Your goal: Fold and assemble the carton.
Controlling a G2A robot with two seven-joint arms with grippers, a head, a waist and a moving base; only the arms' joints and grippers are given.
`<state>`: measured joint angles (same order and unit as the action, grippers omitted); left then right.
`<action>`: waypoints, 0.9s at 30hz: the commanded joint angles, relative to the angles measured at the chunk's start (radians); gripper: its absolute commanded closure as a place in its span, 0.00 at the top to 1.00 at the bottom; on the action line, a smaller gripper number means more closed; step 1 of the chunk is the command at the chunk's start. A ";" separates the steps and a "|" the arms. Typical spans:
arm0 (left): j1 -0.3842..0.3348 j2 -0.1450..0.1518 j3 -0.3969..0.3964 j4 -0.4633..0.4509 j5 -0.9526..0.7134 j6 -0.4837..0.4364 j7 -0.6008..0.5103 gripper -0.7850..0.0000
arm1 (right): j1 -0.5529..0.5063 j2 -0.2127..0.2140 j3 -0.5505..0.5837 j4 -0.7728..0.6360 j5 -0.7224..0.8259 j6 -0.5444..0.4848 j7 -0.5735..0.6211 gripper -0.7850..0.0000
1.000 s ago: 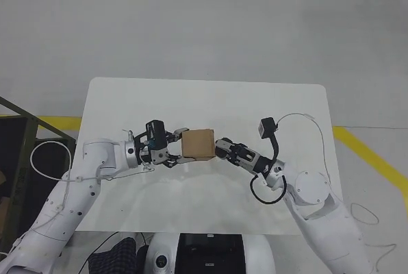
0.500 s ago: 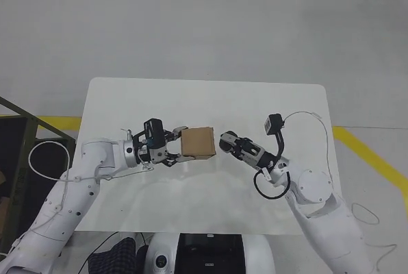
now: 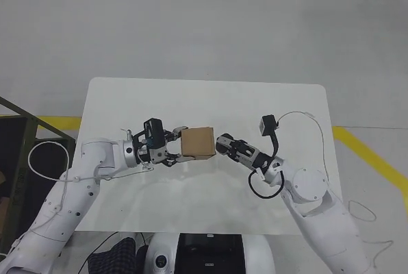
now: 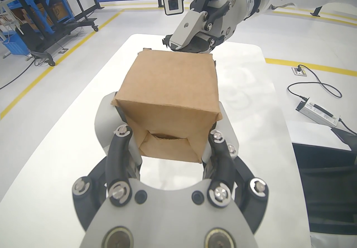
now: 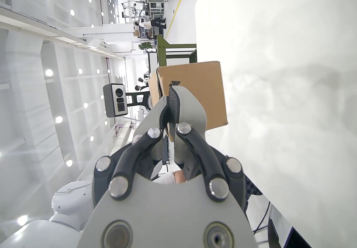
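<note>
A brown carton [image 3: 198, 142], folded into a cube, hangs above the middle of the white table [image 3: 122, 96]. My left gripper [image 3: 179, 143] is shut on the carton [image 4: 170, 98], one finger on each side wall, and the carton's folded end flaps face the left wrist camera. My right gripper [image 3: 220, 143] is shut with its fingertips pressed together, right at the carton's far end. In the right wrist view the right gripper [image 5: 170, 87] lies against the carton [image 5: 200, 93] near its flap edge. In the left wrist view the right gripper [image 4: 171, 43] sits just behind the carton's top edge.
A green metal frame [image 3: 12, 130] with cardboard pieces stands off the table's left side. A cable and power brick [image 4: 318, 114] lie on the floor to the right. Bare table surface surrounds the carton on all sides.
The right gripper pulled back a little from the carton half a second ago and has now come back up against its end. The left gripper and carton stayed put.
</note>
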<state>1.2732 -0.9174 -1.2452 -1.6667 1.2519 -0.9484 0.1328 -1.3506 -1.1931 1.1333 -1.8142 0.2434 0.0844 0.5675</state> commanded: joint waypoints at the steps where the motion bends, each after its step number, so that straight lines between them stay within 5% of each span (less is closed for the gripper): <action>1: -0.001 0.000 0.000 0.001 -0.002 0.000 -0.001 0.47 | 0.001 0.000 -0.004 0.000 0.003 -0.001 0.007 0.00; 16: -0.009 -0.004 0.003 0.017 -0.003 0.001 -0.001 0.47 | 0.002 -0.001 0.008 0.026 0.020 -0.010 -0.011 0.00; 27: -0.052 -0.018 0.083 0.149 0.128 -0.008 0.076 0.46 | -0.066 0.010 0.109 0.000 0.027 -0.095 -0.066 0.00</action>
<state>1.2304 -0.9321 -1.1793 -1.5383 1.3601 -0.9604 0.1878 -1.4090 -1.1843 1.2350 -1.8108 0.2672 0.0013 0.4986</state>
